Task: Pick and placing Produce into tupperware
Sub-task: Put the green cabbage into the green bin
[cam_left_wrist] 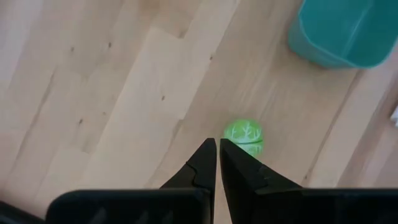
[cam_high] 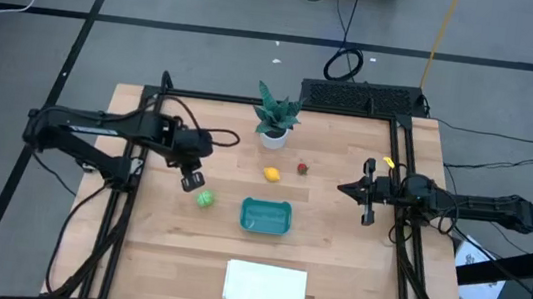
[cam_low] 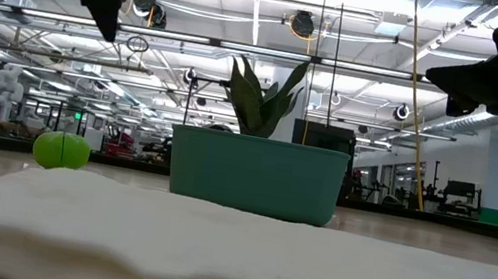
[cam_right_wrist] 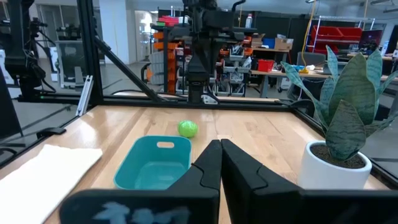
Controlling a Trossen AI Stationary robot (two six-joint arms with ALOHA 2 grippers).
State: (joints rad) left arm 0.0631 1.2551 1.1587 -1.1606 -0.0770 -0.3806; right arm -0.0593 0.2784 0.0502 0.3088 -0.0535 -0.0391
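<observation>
three pieces of produce lie loose on the tabletop, none yet in the tupperware (cam_high: 266, 216), so the task looks to be at its first pick. the light-green piece (cam_high: 204, 199) sits near the tabletop's middle, toward the left edge, well short of the container. the left claw (cam_high: 192, 179) hangs just above and beside it with its fingers pressed together and nothing between them. the next move, as i judge it, calls for spreading those fingers, lining them up over the green ball and coming down around it; being round, it may roll if nudged. the yellow piece (cam_high: 271, 174) and the small dark red piece (cam_high: 302, 169) rest a little toward the far edge from the tupperware, near the potted plant (cam_high: 275, 117). the teal tupperware shows a bare floor in the right wrist view, so it holds nothing. the right claw (cam_high: 370, 193) waits near the right edge, fingers closed and empty. a white sheet (cam_high: 265, 285) lies by the near edge.
</observation>
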